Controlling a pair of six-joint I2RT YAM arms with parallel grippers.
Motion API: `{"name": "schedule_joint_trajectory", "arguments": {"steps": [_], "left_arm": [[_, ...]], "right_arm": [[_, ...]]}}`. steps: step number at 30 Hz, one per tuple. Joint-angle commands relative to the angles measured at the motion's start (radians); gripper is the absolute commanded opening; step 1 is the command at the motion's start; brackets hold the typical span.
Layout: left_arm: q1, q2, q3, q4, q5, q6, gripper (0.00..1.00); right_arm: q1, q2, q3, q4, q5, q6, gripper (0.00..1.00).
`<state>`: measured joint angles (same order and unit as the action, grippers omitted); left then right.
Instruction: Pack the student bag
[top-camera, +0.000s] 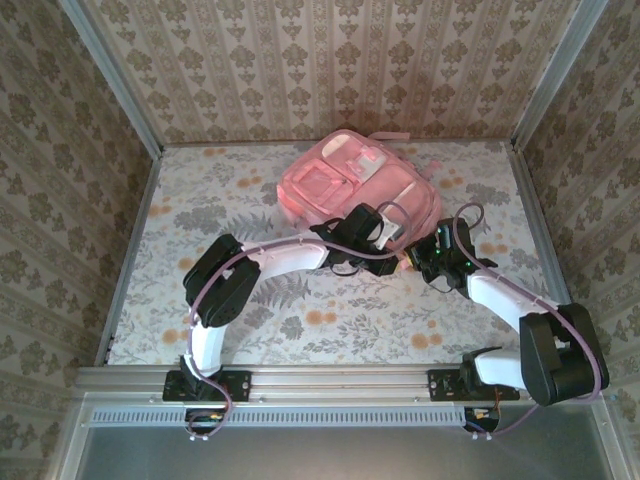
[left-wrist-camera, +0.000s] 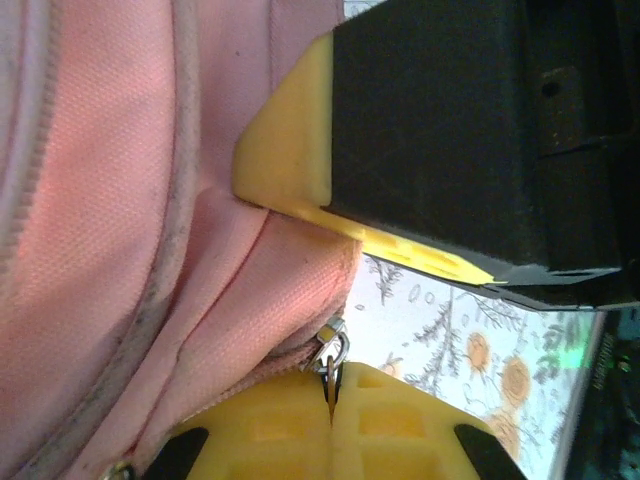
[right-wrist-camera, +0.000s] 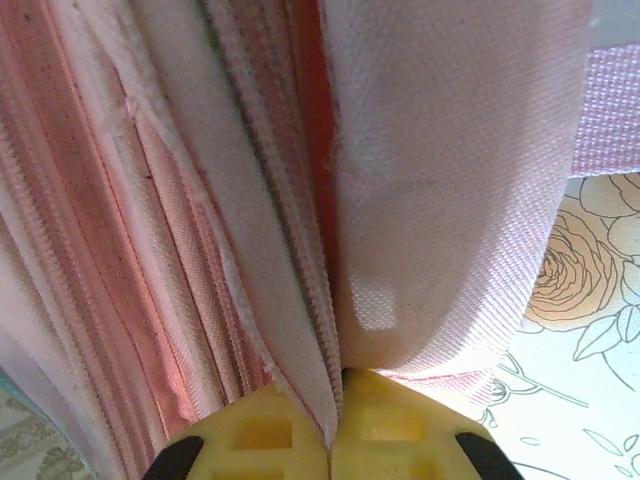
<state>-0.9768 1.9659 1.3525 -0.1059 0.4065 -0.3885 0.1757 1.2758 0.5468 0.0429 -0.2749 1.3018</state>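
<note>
The student bag (top-camera: 335, 185), pink with pale patches, lies at the far middle of the floral table. Both arms reach to its near right corner. My left gripper (top-camera: 385, 235) is shut on the metal zipper pull (left-wrist-camera: 333, 352), which sticks out between its yellow fingertips (left-wrist-camera: 400, 420) at the edge of the pink fabric (left-wrist-camera: 100, 200). My right gripper (top-camera: 420, 252) is shut on a fold of the bag's zipper edge (right-wrist-camera: 320, 330), with pink cloth (right-wrist-camera: 450, 150) bulging above its jaws. The right gripper's black and yellow body (left-wrist-camera: 450, 130) is close beside the left one.
Wallpapered walls stand on three sides of the table (top-camera: 300, 320), with metal posts at the corners. A metal rail (top-camera: 330, 380) runs along the near edge by the arm bases. Bare floral surface lies to the left of the bag and in front of it.
</note>
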Motion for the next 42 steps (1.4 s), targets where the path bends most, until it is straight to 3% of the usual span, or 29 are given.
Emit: {"name": "schedule_joint_trajectory", "arguments": {"steps": [1,5,7,40,42], "left_arm": [[-0.023,-0.083,-0.05,0.091,-0.15,-0.004,0.0],[-0.039,-0.103,-0.124,0.171,-0.297,-0.033,0.0],[-0.033,-0.103,-0.149,0.197,-0.312,-0.044,0.0],[0.059,-0.167,-0.296,0.163,-0.238,-0.059,0.0],[0.059,-0.167,-0.294,0.165,-0.235,-0.06,0.0]], "right_arm": [[-0.008,0.012,0.013,0.092,0.003,0.069,0.0],[-0.01,0.015,0.018,0.09,0.024,0.105,0.0],[-0.014,0.018,0.026,0.074,0.026,0.103,0.0],[-0.022,0.037,0.09,-0.013,0.022,-0.031,0.0],[-0.011,0.034,0.113,-0.046,0.017,-0.067,0.34]]}}
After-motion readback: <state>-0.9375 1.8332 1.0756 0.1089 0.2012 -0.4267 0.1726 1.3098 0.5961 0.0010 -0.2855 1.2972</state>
